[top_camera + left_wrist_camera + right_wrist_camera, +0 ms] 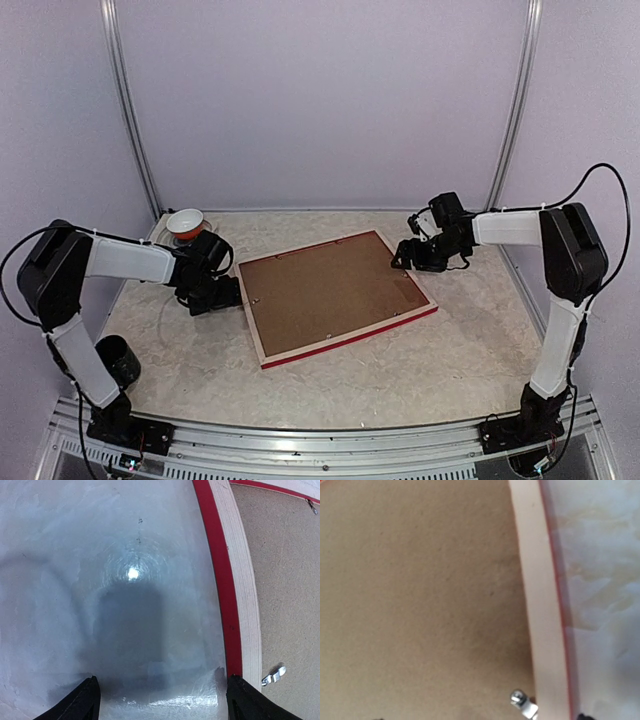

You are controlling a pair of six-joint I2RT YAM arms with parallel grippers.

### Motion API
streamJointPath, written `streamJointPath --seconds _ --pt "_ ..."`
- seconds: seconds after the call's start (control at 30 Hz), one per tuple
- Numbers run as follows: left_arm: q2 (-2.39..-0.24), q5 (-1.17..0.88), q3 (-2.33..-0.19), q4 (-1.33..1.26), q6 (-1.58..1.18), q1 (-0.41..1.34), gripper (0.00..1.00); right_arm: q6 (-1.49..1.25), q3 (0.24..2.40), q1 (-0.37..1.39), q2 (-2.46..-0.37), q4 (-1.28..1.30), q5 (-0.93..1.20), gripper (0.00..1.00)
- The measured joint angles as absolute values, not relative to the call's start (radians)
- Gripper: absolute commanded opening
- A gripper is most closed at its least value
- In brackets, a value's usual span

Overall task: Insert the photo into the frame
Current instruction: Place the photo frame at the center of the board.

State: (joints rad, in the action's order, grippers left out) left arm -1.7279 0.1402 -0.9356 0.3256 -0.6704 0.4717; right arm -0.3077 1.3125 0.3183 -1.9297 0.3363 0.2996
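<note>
**Frame face down, both jaws wide and empty**

Nearest the arm bases, the table (450, 350) fills the lower part of the top view. It is pale and marbled, and glossy enough to throw back a lamp in the left wrist view.

At the centre of that view the frame (350, 336) lies flat and back-up, turned slightly askew. We see a glossy red strip along its near edge and a smooth band of pale bare wood inside that. A matt, fibrous brown backing board (330, 290) sits within the band, and a small metal clip (272, 675) rests at the board's edge.

Left of centre, the left gripper (162, 700) is low at the frame's left side. Its two black wedge-shaped fingertips stand far apart in the lower corners of its own view, with only table between them. The right-hand tip meets the red edge, though we cannot tell if it touches.

A little farther back, right of centre, the right gripper (405, 258) is at the middle of the frame's right side. Its own view shows only dark slivers of fingertip at the bottom edge, set wide apart above board and wood. It grips nothing, and contact is unclear.

Farthest, in the upper left of the table, stands a round white bowl (185, 222) with an orange-red base.
</note>
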Motion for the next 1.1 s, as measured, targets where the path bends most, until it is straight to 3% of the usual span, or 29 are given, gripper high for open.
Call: streamJointPath --seconds 0.7,1.1 --pt "-1.81 0.167 -1.024 0.313 -0.677 0.469 0.87 -0.344 1.094 0.325 -1.854 0.196 0.432 0.83" --pt "-1.88 0.162 -1.114 0.312 -0.677 0.473 0.88 -0.408 0.952 0.39 -1.683 0.193 0.417 0.83"
